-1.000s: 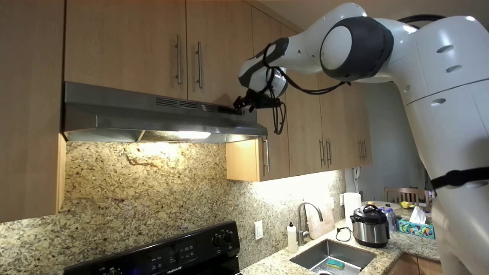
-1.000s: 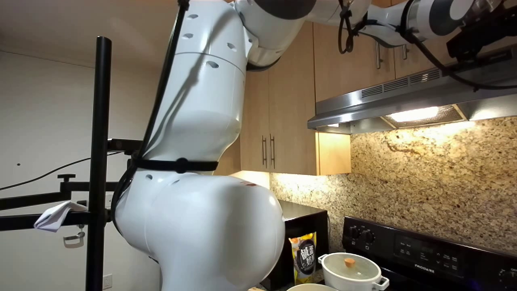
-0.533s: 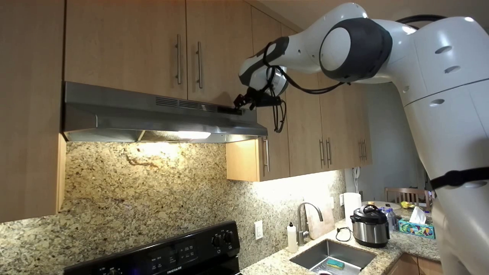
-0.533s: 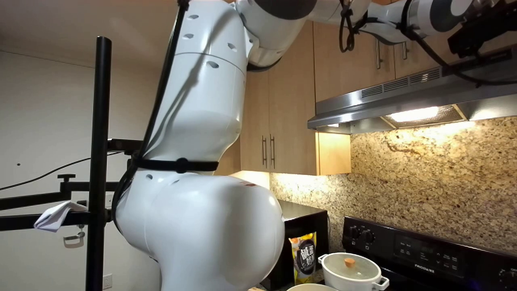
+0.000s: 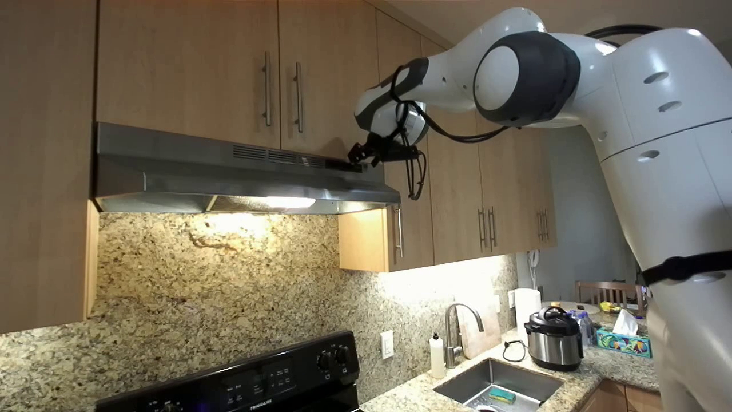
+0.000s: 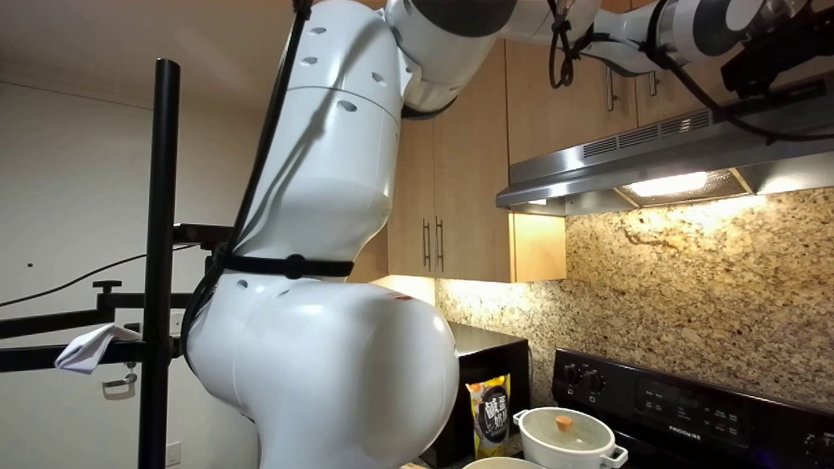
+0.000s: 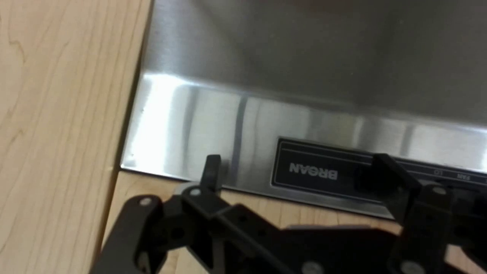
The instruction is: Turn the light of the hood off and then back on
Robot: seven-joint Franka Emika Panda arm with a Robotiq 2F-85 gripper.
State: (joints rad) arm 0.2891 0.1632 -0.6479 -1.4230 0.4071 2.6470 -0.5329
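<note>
While the hood (image 5: 229, 177) below the wooden cabinets (image 5: 189, 63) shows its light (image 5: 290, 202) glowing in both exterior views, the gripper (image 7: 297, 164) is at the hood's front with its fingers (image 7: 211, 175) set wide, a broad gap between them. In the wrist view one finger stands before plain brushed steel and the other crosses the black control strip (image 7: 310, 173) on the hood's upper face, hiding part of it; whether either fingertip touches the surface cannot be told. The strip carries the name BROAN, upside down in that view, and farther along the smaller words FAN and LO; the light's own switch cannot be made out. In an exterior view the robot arm (image 5: 663, 137) extends from the right of the frame to the strip's end of the hood.

The light falls on the speckled stone backsplash (image 5: 229, 274), brightest directly under the hood. Lower down is a black stove (image 6: 690, 410) marked FRIGIDAIRE, with a white lidded pot (image 6: 554, 453) in front of its knobs, and near the pot a yellow and black bag (image 6: 492, 417) stands upright. Along the counter (image 5: 620, 372) are a steel sink (image 5: 526, 377) with a sponge (image 5: 502, 395) inside, a faucet (image 5: 450, 357), a white bottle (image 5: 437, 357), a pressure cooker (image 5: 553, 346) and a colourful tissue box (image 5: 623, 343)
</note>
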